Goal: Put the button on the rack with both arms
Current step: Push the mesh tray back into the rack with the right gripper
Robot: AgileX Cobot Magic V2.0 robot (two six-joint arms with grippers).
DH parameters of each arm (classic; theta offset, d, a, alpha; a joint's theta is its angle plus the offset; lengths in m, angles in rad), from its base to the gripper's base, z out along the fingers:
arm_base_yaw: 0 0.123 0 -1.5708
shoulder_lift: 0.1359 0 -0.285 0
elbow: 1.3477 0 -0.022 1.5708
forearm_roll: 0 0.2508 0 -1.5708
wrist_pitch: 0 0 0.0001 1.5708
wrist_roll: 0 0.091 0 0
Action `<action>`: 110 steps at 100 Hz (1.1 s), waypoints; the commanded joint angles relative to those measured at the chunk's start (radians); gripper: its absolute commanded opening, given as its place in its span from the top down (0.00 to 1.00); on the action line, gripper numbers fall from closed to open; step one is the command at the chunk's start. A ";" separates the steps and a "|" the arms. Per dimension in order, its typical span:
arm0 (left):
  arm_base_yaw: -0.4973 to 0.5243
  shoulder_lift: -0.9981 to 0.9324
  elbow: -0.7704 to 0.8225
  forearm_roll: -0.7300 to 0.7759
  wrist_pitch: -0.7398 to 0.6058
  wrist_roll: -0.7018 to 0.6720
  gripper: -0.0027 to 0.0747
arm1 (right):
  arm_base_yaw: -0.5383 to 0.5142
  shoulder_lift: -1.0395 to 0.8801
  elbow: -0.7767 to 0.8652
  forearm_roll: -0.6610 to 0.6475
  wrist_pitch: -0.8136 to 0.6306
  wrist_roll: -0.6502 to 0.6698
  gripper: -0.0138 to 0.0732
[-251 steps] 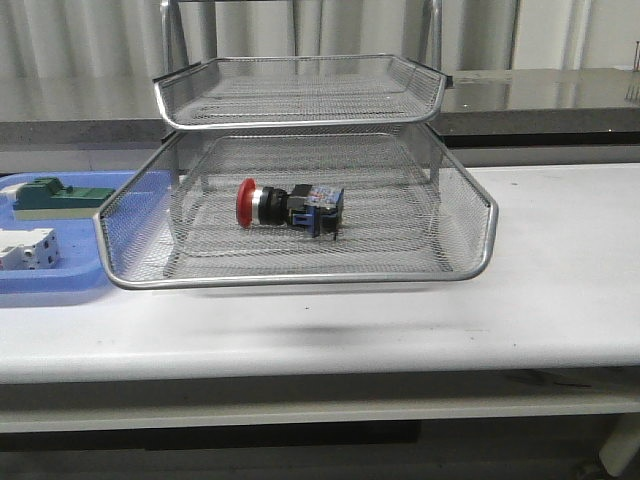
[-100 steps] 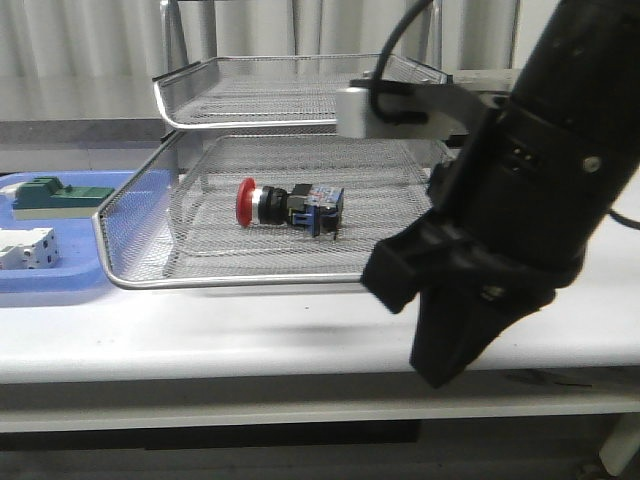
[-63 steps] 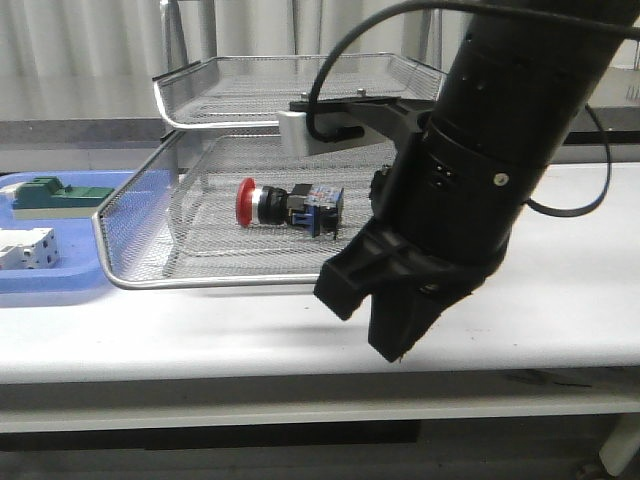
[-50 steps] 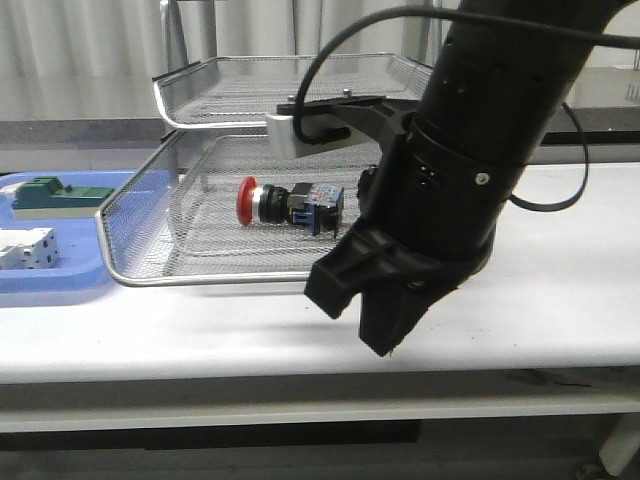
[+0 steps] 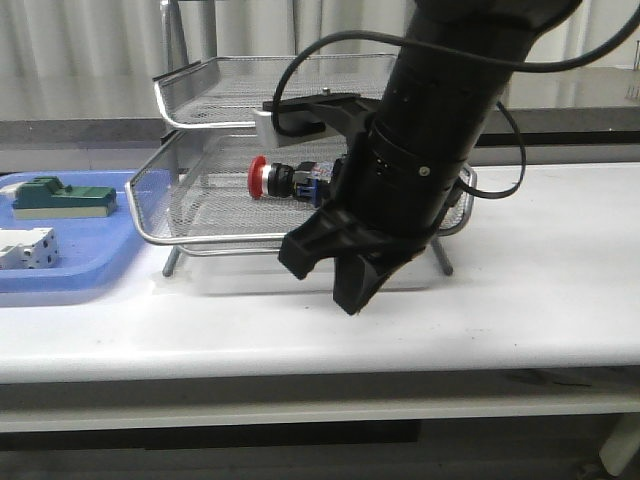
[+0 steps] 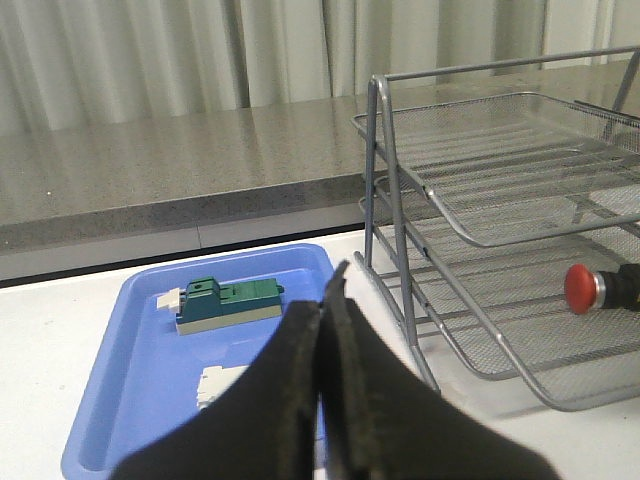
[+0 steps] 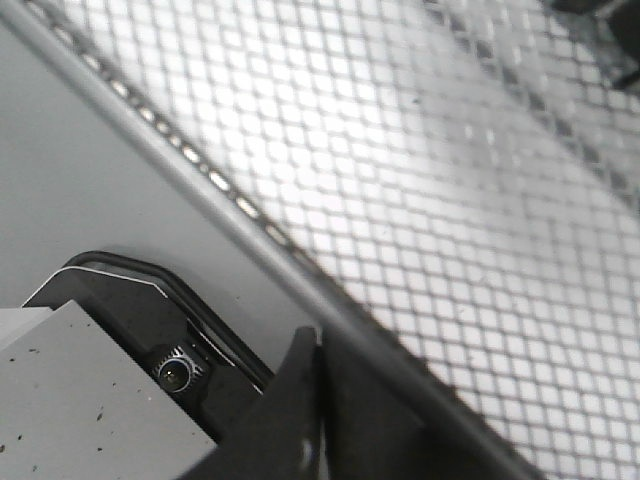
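The button (image 5: pixel 262 178), red cap pointing left, lies on its side in a lower mesh tier of the silver rack (image 5: pixel 200 92). My right arm fills the middle of the front view. Its right gripper (image 5: pixel 350 298) is shut and empty, hanging low in front of the rack's front rim, apart from the button. In the right wrist view the right gripper (image 7: pixel 319 342) sits just below the rack (image 7: pixel 400 150) mesh and rim. The left gripper (image 6: pixel 326 300) is shut on nothing, left of the rack (image 6: pixel 470 165), with the button (image 6: pixel 582 285) far to its side.
A flat blue tray (image 5: pixel 70 275) lies left of the rack, holding a green block (image 5: pixel 60 197) and a white block (image 5: pixel 25 247). In the left wrist view the blue tray (image 6: pixel 110 400) with the green block (image 6: pixel 228 303) lies beyond the fingers. A grey counter runs along the back.
My right arm came in from the right and swung left and lower across the rack's front. The rack with the button now looks further back, its legs showing.
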 commanded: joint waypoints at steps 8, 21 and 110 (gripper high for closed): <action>0.003 0.006 -0.029 -0.007 -0.068 -0.010 0.99 | -0.057 0.000 -0.105 -0.033 -0.087 -0.008 0.91; 0.003 0.006 -0.029 -0.007 -0.068 -0.010 0.99 | -0.095 0.028 -0.163 -0.045 -0.087 -0.008 0.91; 0.003 0.006 -0.029 -0.007 -0.068 -0.010 0.99 | -0.137 0.002 -0.200 0.000 0.044 0.022 0.91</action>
